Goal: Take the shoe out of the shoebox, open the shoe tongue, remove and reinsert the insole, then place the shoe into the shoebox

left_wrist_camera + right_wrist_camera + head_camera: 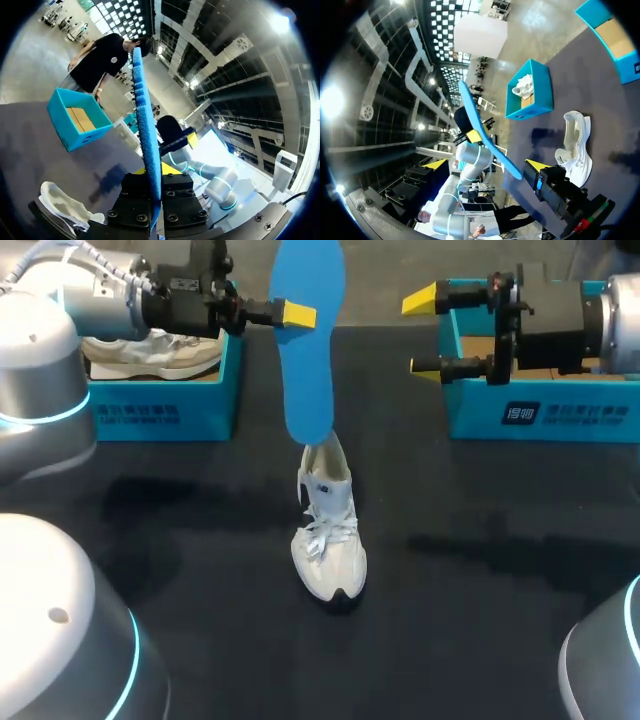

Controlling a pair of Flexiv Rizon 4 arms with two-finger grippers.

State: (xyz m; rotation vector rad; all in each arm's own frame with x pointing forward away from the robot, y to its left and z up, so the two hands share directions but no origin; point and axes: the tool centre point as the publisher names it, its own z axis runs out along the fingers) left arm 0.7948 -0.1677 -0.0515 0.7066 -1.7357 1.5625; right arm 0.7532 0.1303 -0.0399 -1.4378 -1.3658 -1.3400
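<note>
A blue insole (308,350) hangs slanting above the table, with my left gripper (296,313) shut on its upper part. Its lower end is high above the white shoe (328,540), which stands on the dark table with its toe toward the front edge. In the left wrist view the insole (146,120) runs edge-on out from between the fingers of the left gripper (156,172), and the shoe (65,209) lies below. My right gripper (424,332) hovers open and empty in front of the right shoebox (540,415). The right wrist view shows the insole (487,132) and the shoe (576,145).
A blue shoebox (165,400) at the back left holds another white shoe (150,352). The right shoebox has only its brown floor showing. Dark tabletop (480,620) stretches around the shoe and toward the front.
</note>
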